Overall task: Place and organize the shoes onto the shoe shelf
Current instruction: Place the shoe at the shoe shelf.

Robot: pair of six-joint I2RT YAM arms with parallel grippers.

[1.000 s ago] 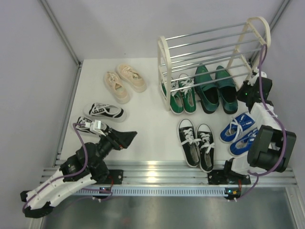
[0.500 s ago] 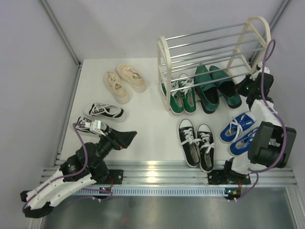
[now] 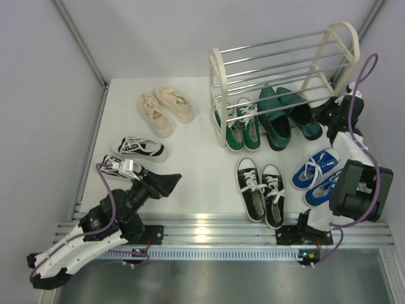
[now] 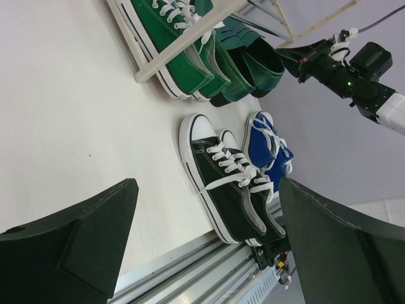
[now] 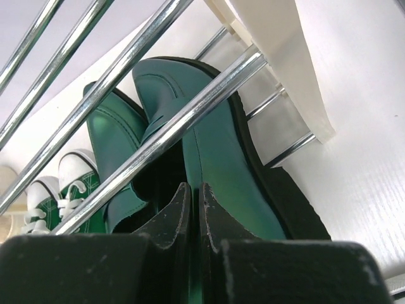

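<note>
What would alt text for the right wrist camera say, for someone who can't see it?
The shut right end effector sits at the heel of a green loafer under the shelf's silver rods. A second loafer and green sneakers lie beside it.

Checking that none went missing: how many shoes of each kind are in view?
Cream sneakers: 2
Black-and-white striped sneakers: 2
Green canvas sneakers: 2
Dark green loafers: 2
Black canvas sneakers: 2
Blue canvas sneakers: 2
Total: 12
</note>
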